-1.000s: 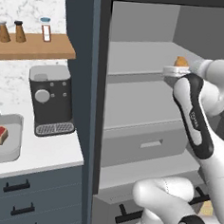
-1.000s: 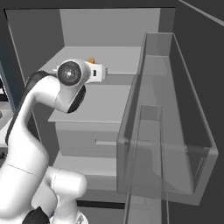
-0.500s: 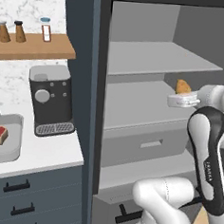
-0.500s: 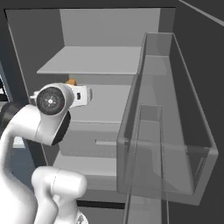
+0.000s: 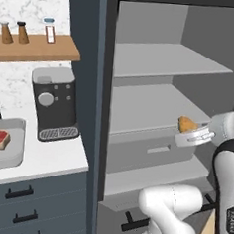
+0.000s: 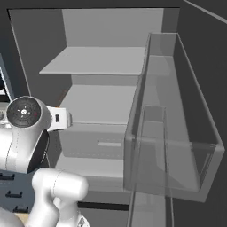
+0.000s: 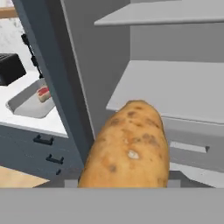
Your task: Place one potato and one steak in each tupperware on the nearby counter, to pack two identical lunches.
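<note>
The tool gripped the potato by one end, so a swing toward the bench at its left risked slipping it loose.

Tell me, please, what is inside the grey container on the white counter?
One steak lies inside the container, near its middle. No potato is visible there. Its left part is cut off by the picture edge.

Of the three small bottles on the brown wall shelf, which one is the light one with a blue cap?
The rightmost bottle, nearest the fridge: pale body, blue cap. The two to its left are brown.
</note>
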Available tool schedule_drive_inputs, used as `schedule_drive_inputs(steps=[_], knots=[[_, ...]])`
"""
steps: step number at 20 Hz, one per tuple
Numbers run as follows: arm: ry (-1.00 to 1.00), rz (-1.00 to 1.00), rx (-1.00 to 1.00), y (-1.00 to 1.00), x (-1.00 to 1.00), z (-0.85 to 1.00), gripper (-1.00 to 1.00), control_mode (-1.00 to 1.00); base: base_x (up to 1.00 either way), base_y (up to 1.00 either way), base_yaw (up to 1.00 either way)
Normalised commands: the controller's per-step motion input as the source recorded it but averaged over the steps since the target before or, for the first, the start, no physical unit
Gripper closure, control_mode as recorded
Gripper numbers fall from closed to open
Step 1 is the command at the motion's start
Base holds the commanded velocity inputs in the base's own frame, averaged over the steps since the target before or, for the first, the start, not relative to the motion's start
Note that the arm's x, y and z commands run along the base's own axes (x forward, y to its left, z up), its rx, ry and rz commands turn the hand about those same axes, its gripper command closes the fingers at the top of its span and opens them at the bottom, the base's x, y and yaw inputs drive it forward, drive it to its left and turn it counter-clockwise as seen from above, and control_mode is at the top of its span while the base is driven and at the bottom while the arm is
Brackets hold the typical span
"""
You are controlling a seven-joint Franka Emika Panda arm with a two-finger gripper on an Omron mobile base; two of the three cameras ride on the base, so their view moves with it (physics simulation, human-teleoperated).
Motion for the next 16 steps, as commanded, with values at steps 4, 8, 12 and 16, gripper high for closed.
schedule_drive_inputs(steps=[4,8,12,16], knots=[[0.00,0.00,0.00,0.00,0.00,0.00,1.00,1.00,-1.00,0.60,0.07],[0.00,0.00,0.00,0.00,0.00,0.00,1.00,1.00,-0.73,0.96,0.07],[0.00,0.00,0.00,0.00,0.00,0.00,1.00,1.00,0.00,1.00,0.01],[0.00,0.00,0.00,0.00,0.00,0.00,1.00,1.00,0.44,1.00,0.00]])
